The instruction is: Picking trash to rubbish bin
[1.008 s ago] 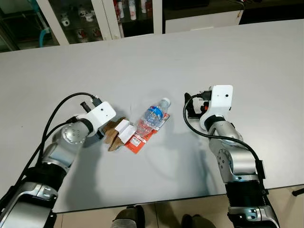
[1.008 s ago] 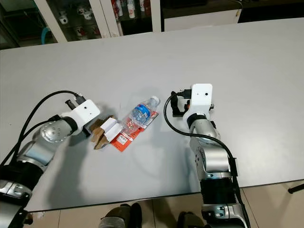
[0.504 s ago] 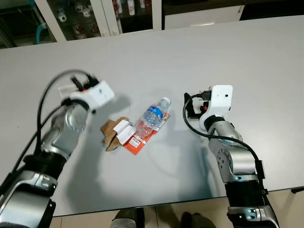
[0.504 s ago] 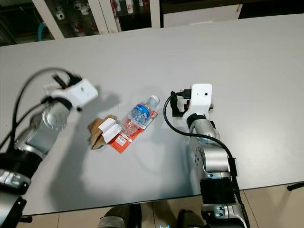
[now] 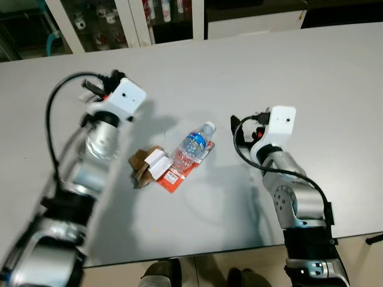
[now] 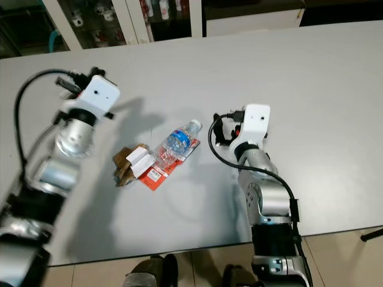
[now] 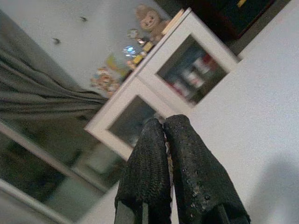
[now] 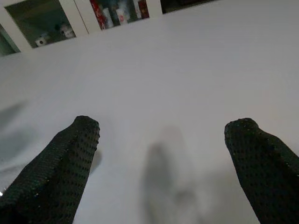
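Left tool [image 7: 163,135], fingers pressed together, is hanging above the tabletop [image 5: 311,72]; right tool [image 8: 161,154], fingers spread apart, is hovering beside the bottle [image 5: 191,147], orange wrapper [image 5: 173,179] and cardboard [image 5: 142,166].

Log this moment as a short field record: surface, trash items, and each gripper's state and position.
surface: grey table
trash: clear plastic water bottle lying on a red flat wrapper; crumpled brown cardboard piece touching them on the robot's left
left gripper: shut, empty, raised above the table, pointing toward the white glass-door cabinets
right gripper: open, empty, low over bare table right of the bottle
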{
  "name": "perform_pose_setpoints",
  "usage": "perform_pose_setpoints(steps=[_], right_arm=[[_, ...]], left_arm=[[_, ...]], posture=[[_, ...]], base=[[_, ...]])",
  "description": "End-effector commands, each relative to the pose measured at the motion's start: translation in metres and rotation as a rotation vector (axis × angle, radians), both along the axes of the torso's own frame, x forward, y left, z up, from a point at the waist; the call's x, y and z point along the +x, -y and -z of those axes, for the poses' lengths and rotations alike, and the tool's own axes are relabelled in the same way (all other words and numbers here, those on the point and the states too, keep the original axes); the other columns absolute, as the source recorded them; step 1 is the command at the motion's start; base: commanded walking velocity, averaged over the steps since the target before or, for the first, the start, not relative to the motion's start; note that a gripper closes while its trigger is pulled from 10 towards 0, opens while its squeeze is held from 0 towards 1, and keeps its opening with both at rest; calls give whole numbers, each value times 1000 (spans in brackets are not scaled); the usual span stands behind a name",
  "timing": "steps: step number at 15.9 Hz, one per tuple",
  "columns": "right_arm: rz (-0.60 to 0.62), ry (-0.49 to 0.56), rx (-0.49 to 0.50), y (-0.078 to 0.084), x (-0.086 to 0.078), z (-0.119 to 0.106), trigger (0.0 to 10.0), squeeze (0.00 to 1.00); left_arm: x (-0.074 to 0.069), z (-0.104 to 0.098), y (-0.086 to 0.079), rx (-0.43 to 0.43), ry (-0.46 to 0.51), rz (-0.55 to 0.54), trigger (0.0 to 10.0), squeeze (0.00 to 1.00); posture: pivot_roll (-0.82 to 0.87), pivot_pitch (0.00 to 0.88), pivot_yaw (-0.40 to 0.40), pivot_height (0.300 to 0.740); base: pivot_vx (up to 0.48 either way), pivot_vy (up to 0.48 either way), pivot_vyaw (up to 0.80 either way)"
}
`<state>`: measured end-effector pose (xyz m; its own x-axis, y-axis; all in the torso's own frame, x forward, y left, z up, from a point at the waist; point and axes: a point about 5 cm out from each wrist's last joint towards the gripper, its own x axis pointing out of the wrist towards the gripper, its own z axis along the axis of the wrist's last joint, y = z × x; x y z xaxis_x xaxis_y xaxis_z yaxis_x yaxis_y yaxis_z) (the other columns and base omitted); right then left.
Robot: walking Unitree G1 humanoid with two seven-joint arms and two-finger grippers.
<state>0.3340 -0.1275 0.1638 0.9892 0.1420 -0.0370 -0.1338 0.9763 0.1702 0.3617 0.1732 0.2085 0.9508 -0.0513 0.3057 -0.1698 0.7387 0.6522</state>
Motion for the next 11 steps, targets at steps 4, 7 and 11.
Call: perform_pose_setpoints(steps=[4, 7, 11], right_arm=[[-72, 63, 26, -13, -1, -23, 10000, 1000], [-109, 53, 11, -18, -1, -27, 10000, 1000], [-128, 23, 4, -22, -1, -22, 10000, 1000]], left_arm=[[-17, 27, 38, -107, -69, 107, 10000, 0], [-20, 30, 43, -116, -77, 119, 10000, 0], [-18, 20, 30, -123, -46, 91, 10000, 0]], posture=[[-10, 144, 50, 720], [-13, 145, 41, 720], [-4, 146, 35, 720]], base=[[0, 0, 0], [0, 0, 0], [0, 0, 0]])
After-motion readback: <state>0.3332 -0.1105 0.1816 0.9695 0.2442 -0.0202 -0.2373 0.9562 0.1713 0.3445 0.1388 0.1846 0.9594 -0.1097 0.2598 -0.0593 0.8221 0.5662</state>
